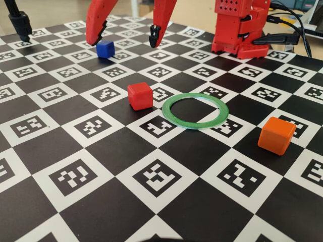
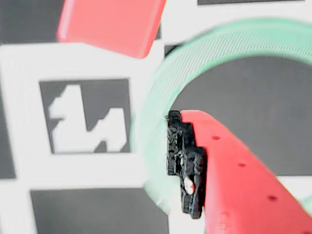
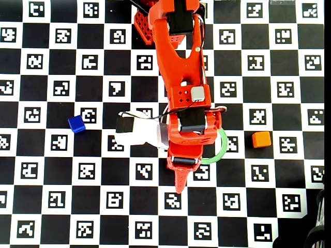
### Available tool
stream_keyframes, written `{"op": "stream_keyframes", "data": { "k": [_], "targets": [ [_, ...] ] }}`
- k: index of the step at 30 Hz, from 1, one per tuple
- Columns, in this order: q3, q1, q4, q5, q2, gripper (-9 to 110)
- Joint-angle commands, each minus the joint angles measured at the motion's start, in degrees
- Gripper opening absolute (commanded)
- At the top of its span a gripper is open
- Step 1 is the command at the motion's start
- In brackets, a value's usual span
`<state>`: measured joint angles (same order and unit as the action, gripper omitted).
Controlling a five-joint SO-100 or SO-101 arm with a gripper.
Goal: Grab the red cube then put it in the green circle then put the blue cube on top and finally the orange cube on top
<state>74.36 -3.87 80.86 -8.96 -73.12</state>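
The red cube (image 1: 140, 96) sits on the checkered board just left of the green circle (image 1: 195, 111), a flat ring with nothing inside it. The blue cube (image 1: 105, 49) is far back on the left, and the orange cube (image 1: 276, 135) lies right of the ring. My gripper (image 1: 123, 43) hangs open and empty, well above the board. The wrist view looks down on the red cube (image 2: 109, 24) and the ring (image 2: 156, 122), with one finger's black pad (image 2: 185, 161) over the ring's edge. In the overhead view the arm (image 3: 181, 77) hides the red cube; the blue cube (image 3: 76, 124), orange cube (image 3: 261, 139) and part of the ring (image 3: 223, 147) show.
The red robot base (image 1: 239, 27) stands at the back right with black cables (image 1: 298, 30) beside it. A black stand (image 1: 20, 22) is at the back left corner. The board of printed markers (image 1: 75, 176) stretches toward the front.
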Motion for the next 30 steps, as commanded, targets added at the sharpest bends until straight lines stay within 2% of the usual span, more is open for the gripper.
{"op": "stream_keyframes", "data": {
  "k": [1,30],
  "targets": [
    [0.88,0.53,-2.72,0.18,-1.32,51],
    [13.1,1.05,-17.93,1.49,3.34,51]
  ]
}}
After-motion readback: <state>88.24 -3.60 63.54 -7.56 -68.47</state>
